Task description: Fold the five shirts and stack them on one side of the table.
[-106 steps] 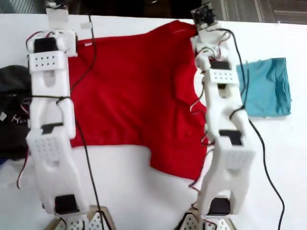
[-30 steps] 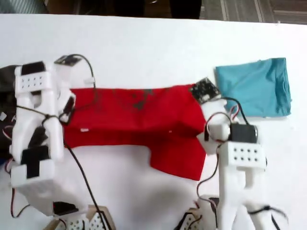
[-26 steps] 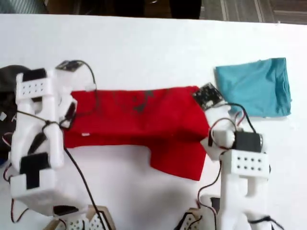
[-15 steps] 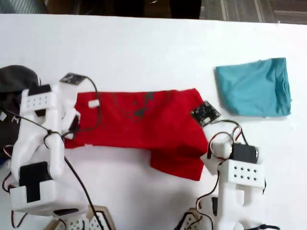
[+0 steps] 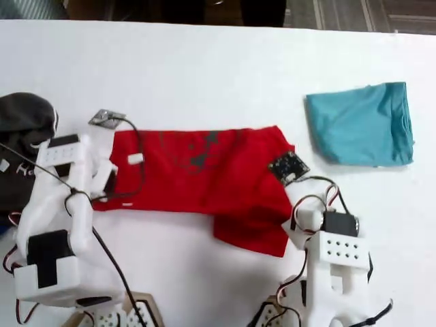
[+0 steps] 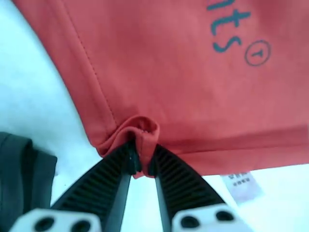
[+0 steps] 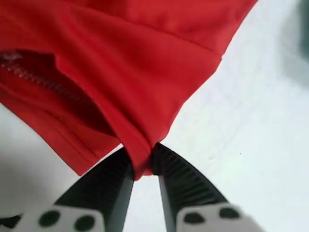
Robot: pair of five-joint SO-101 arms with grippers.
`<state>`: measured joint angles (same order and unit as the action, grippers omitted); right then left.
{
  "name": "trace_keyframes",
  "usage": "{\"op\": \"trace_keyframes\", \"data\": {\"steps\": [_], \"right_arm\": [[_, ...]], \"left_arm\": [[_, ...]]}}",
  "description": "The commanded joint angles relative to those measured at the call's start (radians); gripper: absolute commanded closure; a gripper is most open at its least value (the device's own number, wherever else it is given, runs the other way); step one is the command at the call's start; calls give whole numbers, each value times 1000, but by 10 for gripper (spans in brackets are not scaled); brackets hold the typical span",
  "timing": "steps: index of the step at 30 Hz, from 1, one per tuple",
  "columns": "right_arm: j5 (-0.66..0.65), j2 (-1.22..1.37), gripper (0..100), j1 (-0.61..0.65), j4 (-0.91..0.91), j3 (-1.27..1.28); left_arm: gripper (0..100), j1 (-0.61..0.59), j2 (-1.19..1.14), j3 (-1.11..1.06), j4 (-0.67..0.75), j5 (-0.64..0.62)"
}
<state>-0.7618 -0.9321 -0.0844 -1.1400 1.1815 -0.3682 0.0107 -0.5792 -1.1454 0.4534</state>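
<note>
A red shirt (image 5: 197, 177) lies folded into a wide band across the middle of the table, with one sleeve (image 5: 251, 231) hanging toward the front edge. At the band's left end my left gripper (image 6: 143, 162) is shut on a pinch of the red shirt (image 6: 183, 72), just by its hem. The right gripper (image 7: 143, 162) is shut on a fold of the red shirt (image 7: 120, 63) at the band's right end. A folded teal shirt (image 5: 361, 124) lies at the right side. A dark shirt (image 5: 20, 146) is bunched at the left edge.
The left arm (image 5: 58, 225) and right arm (image 5: 327, 266) stand at the front of the white table (image 5: 204, 75). Cables trail over the red shirt's ends. A dark shirt (image 6: 19, 183) lies close beside the left gripper.
Both grippers have drawn the shirt's far edge toward the front, folding the spread red shirt into a narrower band. Both arms have pulled back toward their bases.
</note>
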Motion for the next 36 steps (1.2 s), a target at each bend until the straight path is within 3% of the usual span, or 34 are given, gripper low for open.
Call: {"op": "trace_keyframes", "data": {"steps": [1, 9, 17, 24, 30, 36], "right_arm": [[-5, -19, 979, -28, -19, -129], [31, 101, 980, 39, 61, -394], [230, 633, 980, 47, 131, -959], [252, 1107, 980, 59, 124, -1527], [253, 1403, 980, 62, 45, -1857], [253, 1541, 979, 77, -137, -2053]], "left_arm": [[974, -9, 52, 87, -61, 5], [975, 9, 41, 414, -115, -61], [975, 86, -28, 710, -15, -101], [975, 81, -342, 1058, 52, -160], [975, 84, -644, 1408, -32, -163], [975, 92, -856, 1679, -222, -161]]}}
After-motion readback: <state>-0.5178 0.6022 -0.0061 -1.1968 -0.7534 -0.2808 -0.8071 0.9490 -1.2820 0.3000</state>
